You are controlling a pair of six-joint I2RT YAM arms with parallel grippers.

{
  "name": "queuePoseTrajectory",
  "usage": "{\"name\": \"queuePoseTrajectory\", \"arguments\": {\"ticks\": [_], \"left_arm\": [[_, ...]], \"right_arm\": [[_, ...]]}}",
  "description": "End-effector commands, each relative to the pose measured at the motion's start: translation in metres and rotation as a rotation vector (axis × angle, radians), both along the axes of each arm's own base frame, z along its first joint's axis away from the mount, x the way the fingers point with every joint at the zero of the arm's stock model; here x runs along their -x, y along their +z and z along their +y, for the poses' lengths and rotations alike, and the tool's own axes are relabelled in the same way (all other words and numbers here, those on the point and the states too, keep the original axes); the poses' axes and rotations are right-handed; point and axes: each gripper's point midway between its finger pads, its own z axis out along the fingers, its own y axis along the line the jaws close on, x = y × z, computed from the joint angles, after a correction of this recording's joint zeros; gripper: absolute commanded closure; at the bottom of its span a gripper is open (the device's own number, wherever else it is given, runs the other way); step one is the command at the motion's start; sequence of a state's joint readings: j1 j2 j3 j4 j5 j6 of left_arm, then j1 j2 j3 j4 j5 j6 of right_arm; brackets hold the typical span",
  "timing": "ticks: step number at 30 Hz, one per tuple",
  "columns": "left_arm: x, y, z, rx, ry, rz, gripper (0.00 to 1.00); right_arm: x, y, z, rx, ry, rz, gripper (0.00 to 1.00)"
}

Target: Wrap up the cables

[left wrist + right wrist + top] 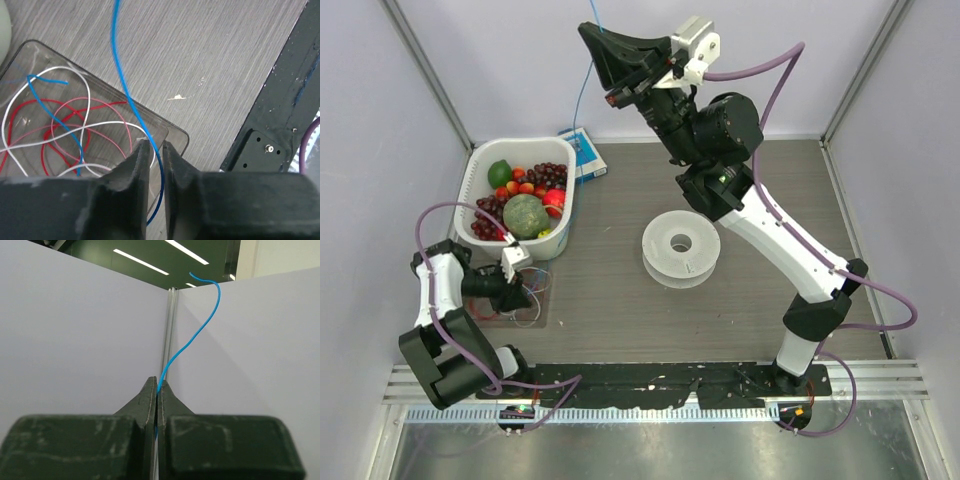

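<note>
- Robot arms work at a grey worktop (620,310), seen from above. The right hand (592,35) is lifted high at the top centre of the frame. The left hand (520,290) sits low at lower left over a clear tray (542,318).
- From the raised right hand, a hair-thin blue cable (582,95) drops toward the upper left of the worktop. The overhead view shows the line faintly on its way to the tray.
- The right wrist view shows the grip. The right hand (157,385) has its fingers pressed together on the blue cable (218,292). The free end curls up into the upper right of the frame against pale walls.
- Only the left wrist view shows the lower stretch clearly. The blue cable (120,65) runs down from the top edge and crosses the tray (172,135) near its corner. It then passes between the fingers of the left hand (155,150), which stand narrowly apart with the cable in the gap. Whether they touch it cannot be told.
- The same view also shows red cables (30,105) and a white cable (65,68) loosely looped inside the tray. A short blue end lies among them at upper left.
- The overhead view alone takes in a white basket (480,165) of fruit (525,215) at left. A white spool (680,245) sits mid-worktop, well apart from both hands.
</note>
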State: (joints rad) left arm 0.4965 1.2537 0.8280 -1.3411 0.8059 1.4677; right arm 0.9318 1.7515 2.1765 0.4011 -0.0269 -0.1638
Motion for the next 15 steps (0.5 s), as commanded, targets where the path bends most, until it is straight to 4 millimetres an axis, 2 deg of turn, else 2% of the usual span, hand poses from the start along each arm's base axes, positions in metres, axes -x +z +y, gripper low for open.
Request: {"name": "queuePoseTrajectory", "arguments": {"ticks": [1, 4, 8, 12, 15], "left_arm": [[0.006, 0.033, -0.010, 0.063, 0.038, 0.063, 0.90], [-0.007, 0.066, -0.009, 0.092, 0.099, 0.060, 0.99], [-0.020, 0.106, 0.000, 0.044, 0.162, 0.013, 1.00], [-0.018, 0.124, 0.015, -0.072, 0.192, -0.021, 1.00], [-0.013, 0.136, 0.027, -0.171, 0.200, -0.042, 1.00]], "right_arm": [[0.008, 0.018, -0.021, -0.050, -0.034, -0.041, 0.99], [0.010, 0.012, -0.022, -0.030, -0.039, -0.037, 0.99], [0.009, -0.008, -0.017, 0.028, -0.029, -0.015, 0.99], [0.007, -0.026, -0.013, 0.066, -0.028, 0.011, 0.99], [0.008, -0.031, -0.013, 0.075, -0.023, 0.020, 0.99]]}}
